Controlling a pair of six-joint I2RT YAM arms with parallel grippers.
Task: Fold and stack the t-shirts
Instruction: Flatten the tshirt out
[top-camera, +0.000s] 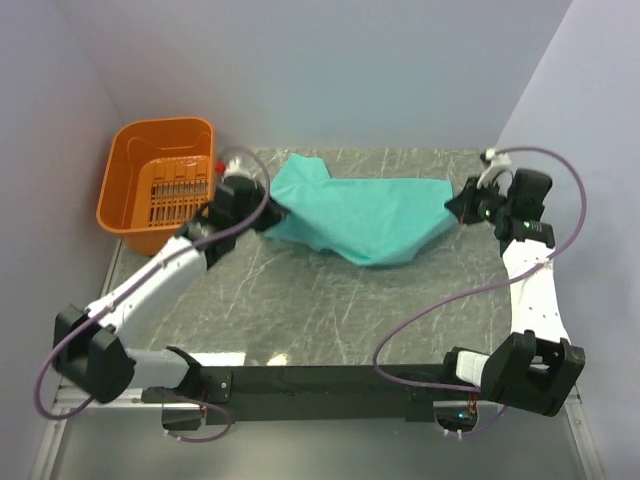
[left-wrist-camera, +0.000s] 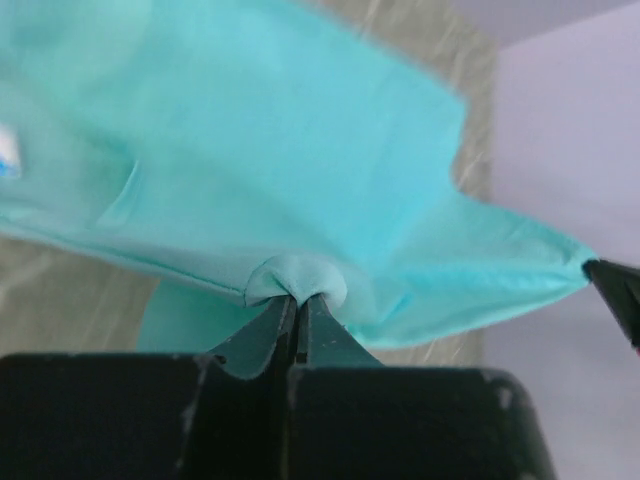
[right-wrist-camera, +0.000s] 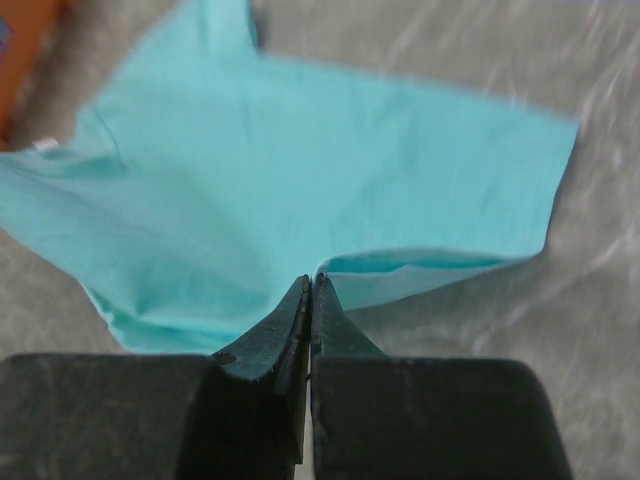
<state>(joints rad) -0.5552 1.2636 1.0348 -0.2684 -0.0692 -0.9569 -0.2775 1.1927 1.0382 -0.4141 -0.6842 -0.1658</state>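
- Your left arm runs from its base at the near edge of the grey marbled table (top-camera: 330, 310) up toward the orange plastic basket (top-camera: 165, 126). Its wrist ends just beside the basket's right wall.
- Your left claw (top-camera: 266, 208) (left-wrist-camera: 297, 300) is clamped tight on a bunched fold of the plain teal short-sleeved cotton t-shirt (top-camera: 360, 215) (left-wrist-camera: 300, 150) (right-wrist-camera: 300, 170), at the end of the garment nearest the basket.
- Your right arm stands on the side of the table well apart from the basket, with its elbow bent and its wrist turned back toward the basket.
- Your right claw (top-camera: 456, 210) (right-wrist-camera: 312, 287) is pinched closed on the t-shirt's edge farthest from the basket.
- The t-shirt sits to the right of the basket, drawn out between the two claws over the table. Its small white neck label (left-wrist-camera: 8, 155) (right-wrist-camera: 45, 146) is toward the basket end.
- Your count is one t-shirt, one basket, two arms and two claws.
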